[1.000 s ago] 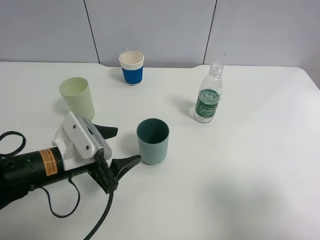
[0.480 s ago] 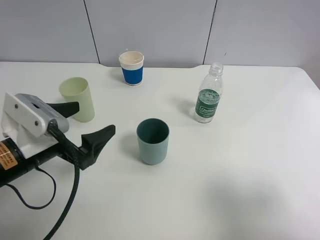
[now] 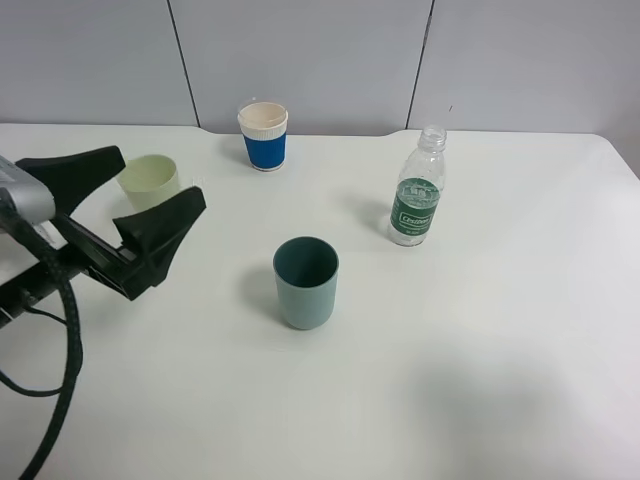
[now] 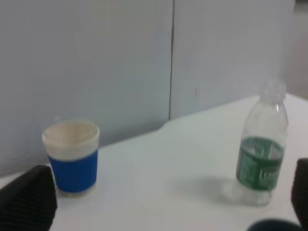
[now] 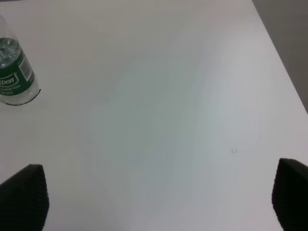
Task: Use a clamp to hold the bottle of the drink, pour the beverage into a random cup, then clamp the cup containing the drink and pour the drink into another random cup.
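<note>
I am holding my left pincer [image 3: 135, 188] wide apart and empty above the white counter [image 3: 480, 330], in front of the pale yellow-green tumbler [image 3: 150, 177]. The teal-blue tumbler [image 3: 306, 282] is standing mid-counter, the bottle [image 3: 418, 200] upright well apart from it, the blue-sleeved paper cup [image 3: 264, 135] behind. My right pincer [image 5: 154, 197] is also gaping over bare counter.

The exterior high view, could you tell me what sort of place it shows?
Probably a robot lab test bench: a bare white table against plain grey wall panels, holding only a few cups and a bottle, with a cabled black tool reaching in.
</note>
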Robot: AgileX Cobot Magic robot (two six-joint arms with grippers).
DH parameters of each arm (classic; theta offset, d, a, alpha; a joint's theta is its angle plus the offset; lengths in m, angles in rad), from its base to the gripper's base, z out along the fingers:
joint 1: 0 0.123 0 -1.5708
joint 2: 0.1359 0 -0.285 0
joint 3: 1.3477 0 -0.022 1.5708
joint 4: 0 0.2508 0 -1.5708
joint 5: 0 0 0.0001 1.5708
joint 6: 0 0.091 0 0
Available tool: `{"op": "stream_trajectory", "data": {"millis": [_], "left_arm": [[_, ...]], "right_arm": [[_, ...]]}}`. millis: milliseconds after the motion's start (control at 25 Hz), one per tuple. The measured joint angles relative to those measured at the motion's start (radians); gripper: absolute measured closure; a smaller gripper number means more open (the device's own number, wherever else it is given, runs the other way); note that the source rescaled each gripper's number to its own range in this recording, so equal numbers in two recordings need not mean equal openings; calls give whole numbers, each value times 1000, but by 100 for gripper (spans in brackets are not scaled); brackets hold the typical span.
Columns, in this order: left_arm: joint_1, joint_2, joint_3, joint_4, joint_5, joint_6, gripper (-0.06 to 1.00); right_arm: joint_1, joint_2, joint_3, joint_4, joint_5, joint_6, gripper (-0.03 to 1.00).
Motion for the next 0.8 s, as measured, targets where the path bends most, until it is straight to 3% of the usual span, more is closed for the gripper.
{"op": "stream_trajectory", "data": {"millis": [240, 360, 520, 800], "left_arm": [[0, -74, -78, -22, 3, 0, -3], [0, -79, -146, -22, 63, 0, -3], [0, -79, -262, -22, 244, 0, -3], [0, -104, -464, -21, 681, 44, -3]], "right_arm": [[0, 0, 0, 0, 0, 0, -1], [0, 0, 0, 0, 0, 0, -1], [0, 0, 0, 0, 0, 0, -1], [0, 0, 0, 0, 0, 0, -1]]}}
